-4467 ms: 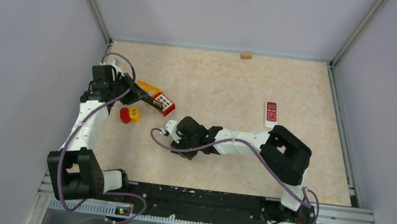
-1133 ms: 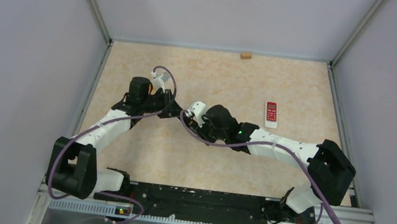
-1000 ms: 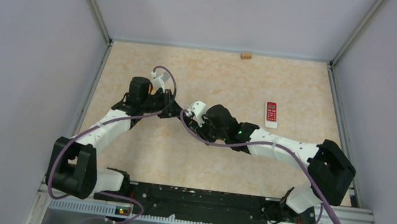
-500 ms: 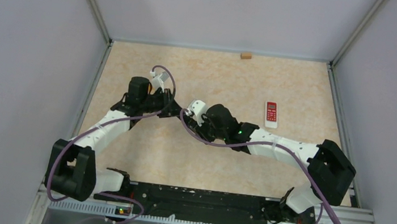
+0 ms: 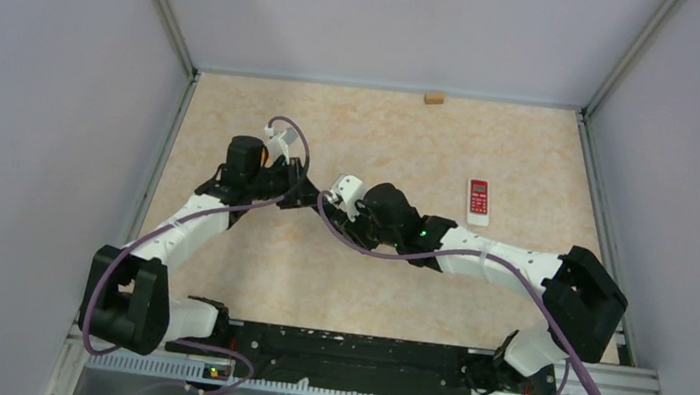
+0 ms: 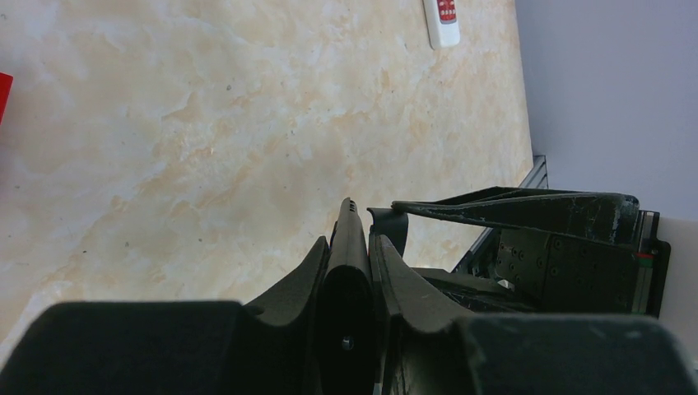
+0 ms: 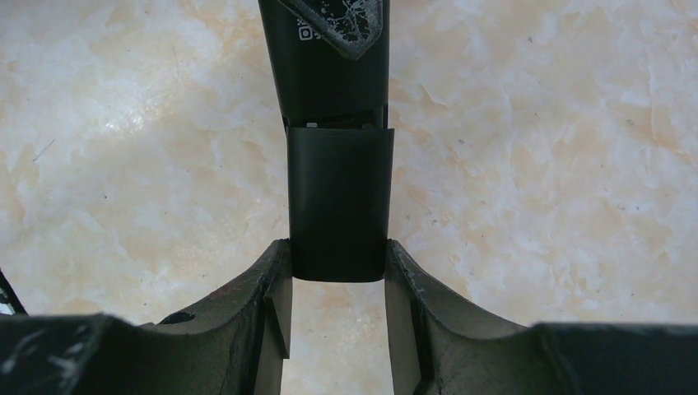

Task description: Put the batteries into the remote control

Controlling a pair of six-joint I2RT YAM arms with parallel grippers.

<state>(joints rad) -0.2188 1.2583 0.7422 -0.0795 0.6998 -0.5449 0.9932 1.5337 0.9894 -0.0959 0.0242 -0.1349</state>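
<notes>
The left hand (image 6: 355, 240) is clamped on the thin edge of a black remote (image 7: 329, 78), which is held between both hands over the middle of the desk (image 5: 384, 131). A long glossy body with a scuffed code label (image 7: 339, 16) and a matte end section (image 7: 339, 202) below a seam can be seen. That end is gripped at its sides by the right hand (image 7: 337, 251). A white-and-red remote (image 5: 477, 201) lies on the desk well to the right.

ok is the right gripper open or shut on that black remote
Shut on it: in the right wrist view, the right gripper fingers press both sides of the black remote.
</notes>
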